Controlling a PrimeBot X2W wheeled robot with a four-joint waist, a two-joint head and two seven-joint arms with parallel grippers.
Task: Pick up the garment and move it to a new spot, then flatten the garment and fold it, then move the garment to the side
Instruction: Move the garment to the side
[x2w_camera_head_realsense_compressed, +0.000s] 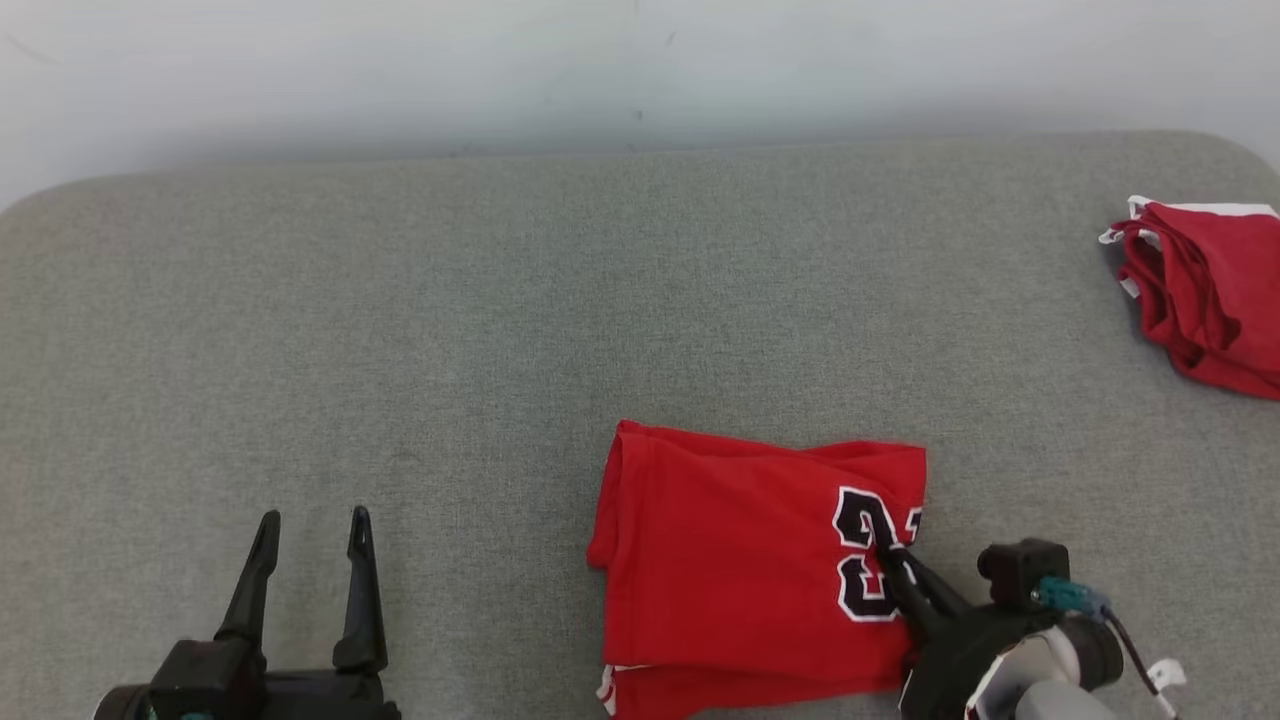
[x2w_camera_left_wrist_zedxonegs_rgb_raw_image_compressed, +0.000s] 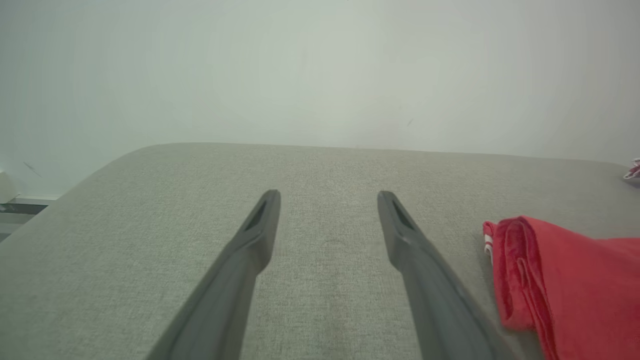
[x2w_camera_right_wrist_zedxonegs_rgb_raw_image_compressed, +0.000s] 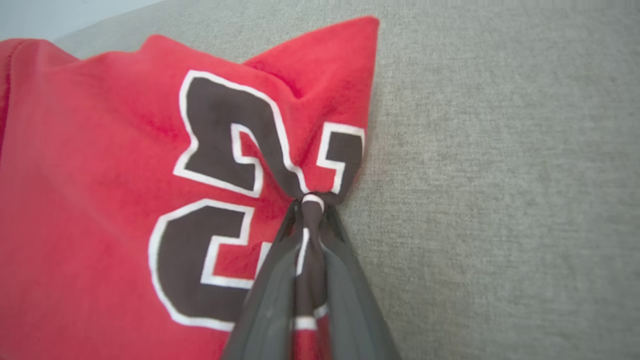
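1. Garment (x2w_camera_head_realsense_compressed: 740, 570): a red top with a black, white-edged number. It is folded into a rough rectangle and lies at the lower centre-right of the head view on the grey padded worktop (x2w_camera_head_realsense_compressed: 400, 300).
2. Right end effector (x2w_camera_head_realsense_compressed: 885, 550), at the lower right of that view, is clamped on the garment's right edge, at the printed number (x2w_camera_right_wrist_zedxonegs_rgb_raw_image_compressed: 220, 110). The right wrist view shows cloth gathered into a tight pleat between the closed fingers.
3. Left end effector (x2w_camera_head_realsense_compressed: 315, 515) sits at the lower left, fingers apart with nothing between them, well apart from the garment. The left wrist view shows the garment's rolled edge at its lower right.
4. Handling, as a judgement: the cloth looks light, soft and without stiffness. It would drape and sag from a single pinch, and the stacked layers could slide apart if pulled by one edge.
5. Where to hold: a mid-edge pinch suits sliding it across the worktop, though I cannot tell whether it catches every layer. Lifting it clear would probably spill the fold, so a second hold on the opposite left edge would help keep the shape.
6. A second red garment (x2w_camera_head_realsense_compressed: 1210, 290) lies bunched at the upper right, well apart from the first.
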